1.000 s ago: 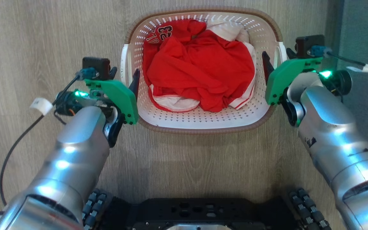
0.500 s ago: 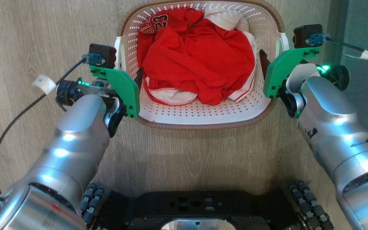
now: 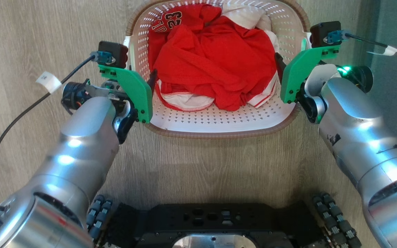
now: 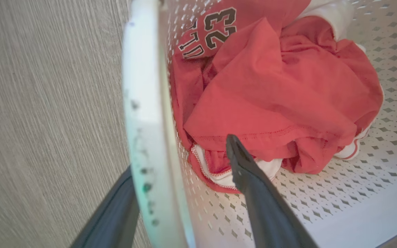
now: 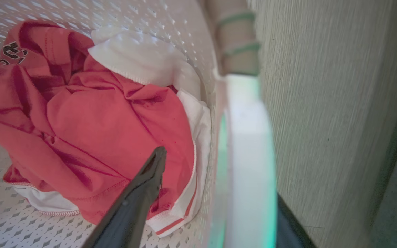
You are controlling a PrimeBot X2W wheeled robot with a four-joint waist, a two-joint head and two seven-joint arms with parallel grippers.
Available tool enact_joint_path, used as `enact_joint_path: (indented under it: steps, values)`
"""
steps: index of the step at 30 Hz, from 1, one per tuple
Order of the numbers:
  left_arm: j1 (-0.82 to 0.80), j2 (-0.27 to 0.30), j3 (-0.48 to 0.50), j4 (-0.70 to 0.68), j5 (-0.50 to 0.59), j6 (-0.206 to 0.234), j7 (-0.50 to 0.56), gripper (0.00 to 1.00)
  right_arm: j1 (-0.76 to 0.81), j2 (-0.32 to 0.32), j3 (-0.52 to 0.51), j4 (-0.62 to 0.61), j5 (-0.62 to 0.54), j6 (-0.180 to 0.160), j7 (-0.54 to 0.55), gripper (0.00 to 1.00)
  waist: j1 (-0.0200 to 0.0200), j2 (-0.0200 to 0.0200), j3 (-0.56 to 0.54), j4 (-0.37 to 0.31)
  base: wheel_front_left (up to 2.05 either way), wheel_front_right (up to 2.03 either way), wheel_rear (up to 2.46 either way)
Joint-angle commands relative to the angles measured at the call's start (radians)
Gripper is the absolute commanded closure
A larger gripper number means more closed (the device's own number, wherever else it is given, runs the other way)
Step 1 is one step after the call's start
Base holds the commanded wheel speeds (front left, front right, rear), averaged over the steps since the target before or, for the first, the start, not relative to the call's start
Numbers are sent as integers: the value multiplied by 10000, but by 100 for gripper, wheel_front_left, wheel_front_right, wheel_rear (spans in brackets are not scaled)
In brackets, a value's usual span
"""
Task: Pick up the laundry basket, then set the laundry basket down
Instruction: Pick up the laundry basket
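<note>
Laundry basket (image 3: 219,119) of red and white clothes (image 3: 215,62), left claw (image 3: 139,72) and right claw (image 3: 291,51) spread astride its handles (image 4: 143,103), unclamped

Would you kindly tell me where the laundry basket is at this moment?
In the head view, the laundry basket shows top centre against the wood floor, between the left gripper and right gripper, whose fingers straddle its side handles.

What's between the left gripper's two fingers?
The white handle of the laundry basket, in the left wrist view: one finger outside it, the other inside by the red clothes.
</note>
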Motion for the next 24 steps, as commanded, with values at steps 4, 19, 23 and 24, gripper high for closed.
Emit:
enact_joint_path:
  steps: [4, 19, 23, 24]
  values:
    - [115, 223, -85, -123, -287, -62, 36, 0, 367, 151, 302, 57, 158, 71, -172, 0, 0, -1, -11, 28, 0, 0, 0]
    - [-1, 223, -659, 54, -1046, -62, 163, 100, 263, -8, 785, 274, 645, 71, -241, 100, 0, -1, -8, 105, 0, 0, 0]
    - [44, 223, -873, -17, -1197, -63, 285, 100, 276, -66, 909, 308, 773, 71, -222, 100, 0, -1, -77, 107, 0, 0, 0]
    - [46, 223, -944, -51, -1222, -63, 317, 100, 278, -89, 946, 319, 801, 71, -198, 100, 0, -1, -105, 111, 0, 0, 0]
